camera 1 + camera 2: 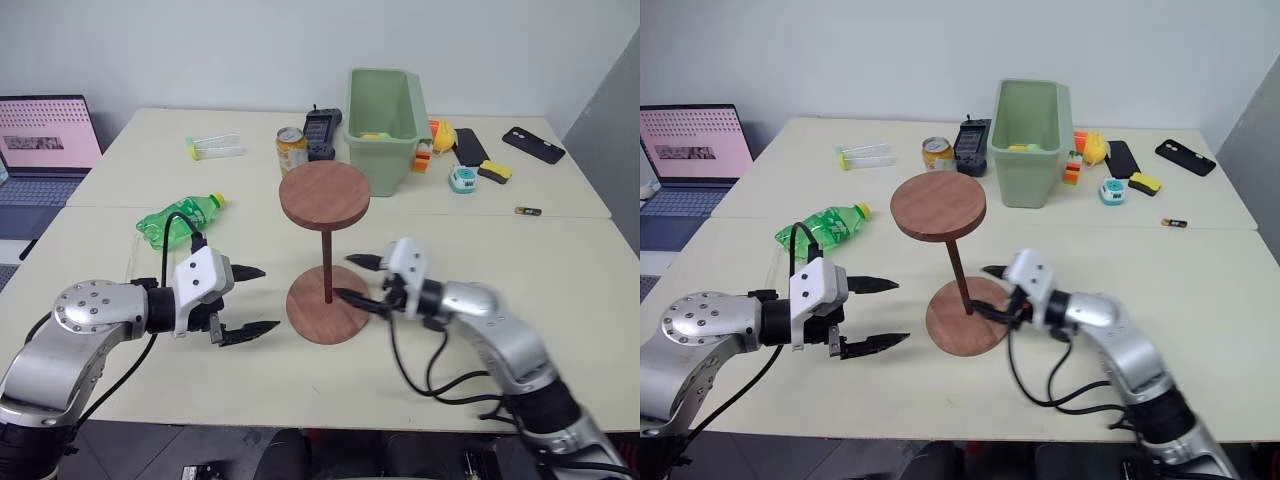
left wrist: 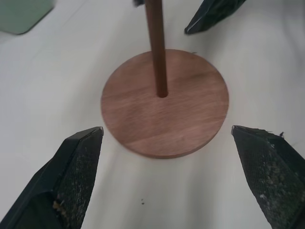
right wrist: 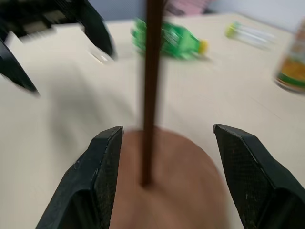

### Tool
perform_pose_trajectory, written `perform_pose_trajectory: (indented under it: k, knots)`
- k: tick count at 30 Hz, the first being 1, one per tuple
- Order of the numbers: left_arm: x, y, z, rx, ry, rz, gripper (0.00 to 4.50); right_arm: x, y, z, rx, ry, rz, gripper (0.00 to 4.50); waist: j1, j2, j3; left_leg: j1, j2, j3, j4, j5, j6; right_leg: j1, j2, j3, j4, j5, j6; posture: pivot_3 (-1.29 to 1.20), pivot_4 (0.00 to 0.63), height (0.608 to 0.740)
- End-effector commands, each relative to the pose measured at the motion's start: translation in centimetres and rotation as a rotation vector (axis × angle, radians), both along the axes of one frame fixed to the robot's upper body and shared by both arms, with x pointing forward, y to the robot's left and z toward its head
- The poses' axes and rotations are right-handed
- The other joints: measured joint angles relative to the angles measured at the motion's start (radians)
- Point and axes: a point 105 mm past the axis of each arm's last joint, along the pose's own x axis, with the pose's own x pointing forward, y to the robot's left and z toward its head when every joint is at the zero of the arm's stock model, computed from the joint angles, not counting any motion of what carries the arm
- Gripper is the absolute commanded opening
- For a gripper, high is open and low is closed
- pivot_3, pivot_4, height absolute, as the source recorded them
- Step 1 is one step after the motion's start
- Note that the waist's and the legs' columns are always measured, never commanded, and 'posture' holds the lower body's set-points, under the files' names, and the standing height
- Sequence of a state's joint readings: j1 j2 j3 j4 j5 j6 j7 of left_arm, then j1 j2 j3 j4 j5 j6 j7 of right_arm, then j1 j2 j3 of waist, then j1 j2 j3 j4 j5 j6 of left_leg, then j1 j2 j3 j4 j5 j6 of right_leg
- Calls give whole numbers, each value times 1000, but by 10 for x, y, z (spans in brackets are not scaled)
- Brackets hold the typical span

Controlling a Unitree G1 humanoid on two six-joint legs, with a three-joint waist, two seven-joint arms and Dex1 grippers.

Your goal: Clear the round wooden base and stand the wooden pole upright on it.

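Observation:
The round wooden base (image 1: 328,310) lies flat near the table's front edge, with nothing but the pole on it. The wooden pole (image 1: 327,262) stands upright in its centre hole, its round disc (image 1: 324,195) on top. My right gripper (image 1: 342,275) is open just right of the pole, low over the base; in the right wrist view its fingers flank the pole (image 3: 151,95) without touching it. My left gripper (image 1: 268,298) is open a little left of the base (image 2: 164,119), pointing at it, nothing between its fingers.
A crushed green bottle (image 1: 180,220) lies to the left. Behind the pole are a drink can (image 1: 291,150), a black handset (image 1: 322,132) and a green bin (image 1: 385,115). A laptop (image 1: 45,135) sits far left; a phone (image 1: 533,144) and small items far right.

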State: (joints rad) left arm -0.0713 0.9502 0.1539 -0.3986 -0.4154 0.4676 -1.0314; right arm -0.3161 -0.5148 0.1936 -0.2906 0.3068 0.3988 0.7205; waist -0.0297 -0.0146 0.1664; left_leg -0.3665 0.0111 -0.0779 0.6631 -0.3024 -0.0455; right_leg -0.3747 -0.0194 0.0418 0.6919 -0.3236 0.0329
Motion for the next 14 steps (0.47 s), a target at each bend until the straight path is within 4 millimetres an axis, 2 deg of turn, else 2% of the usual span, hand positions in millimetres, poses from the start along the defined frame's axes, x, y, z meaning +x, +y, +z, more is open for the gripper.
perform_pose_trajectory:
  k: [1,5,9,11,14]
  knots:
    - [3,15,4,43,-47,52,4500,-4,-26,23,11,-84,-38,3162,-1,0,0,0,0,0,0,0,0,0,0,0,0,0,0,0,150,740]
    - [2,29,-2,55,-44,108,4500,-20,-64,24,-57,-113,-84,3162,-1,0,1,0,1,-1,-1,0,0,0,0,0,-2,0,0,0,150,740]
    - [-4,43,-6,28,3,171,4500,-35,-100,34,-75,-124,-170,3162,1,1,1,-1,1,-1,-2,0,0,1,-1,1,-4,0,0,0,150,740]
    - [-4,51,-8,25,25,190,4500,-39,-114,32,-121,-122,-201,3162,1,0,2,-1,0,0,-1,0,0,2,-1,1,-4,0,0,0,150,740]
    - [-7,58,-13,65,51,183,4500,-43,-122,30,-147,-114,-220,3162,0,0,2,1,1,-1,-1,0,0,3,-1,1,-3,0,0,0,150,740]
